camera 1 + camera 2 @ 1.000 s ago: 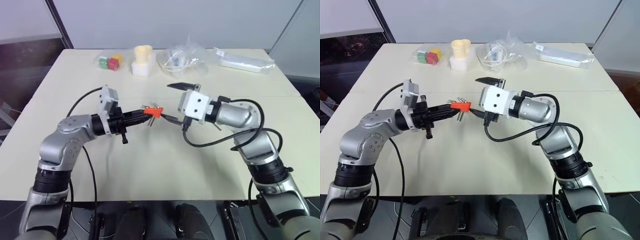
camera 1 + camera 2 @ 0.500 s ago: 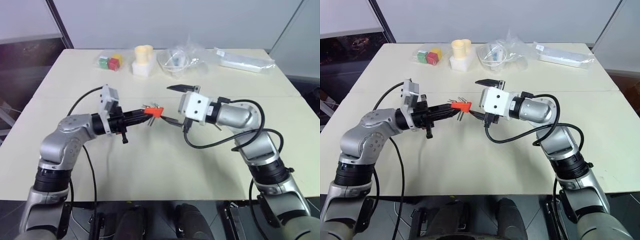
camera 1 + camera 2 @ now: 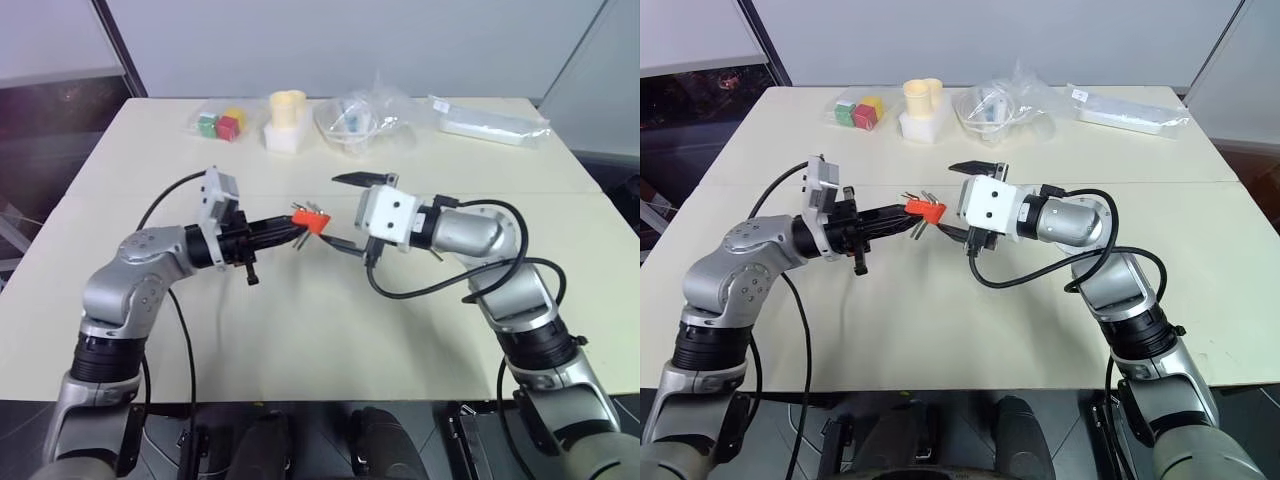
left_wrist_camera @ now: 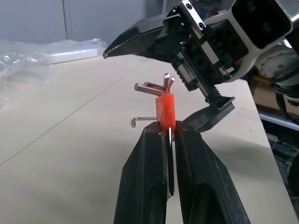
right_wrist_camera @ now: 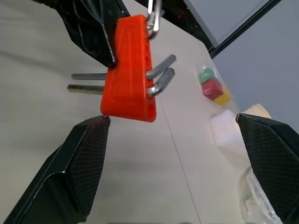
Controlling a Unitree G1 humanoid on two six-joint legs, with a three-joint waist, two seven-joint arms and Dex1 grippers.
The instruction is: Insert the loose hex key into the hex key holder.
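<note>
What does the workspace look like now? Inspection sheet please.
Surface: beige table, bare in the near half.
Job's things: red hex key holder held above the table, keys sticking out; loose hex key cannot be told apart.
Clutter: bagged coloured cubes, yellow cup on white block, crumpled clear bags, flat white packet along the far edge.
Grippers: left claw shut on the holder; right claw open wide, facing it.
Cables: black cable loops at the right wrist.
Surroundings: pale wall, dark floor.
</note>
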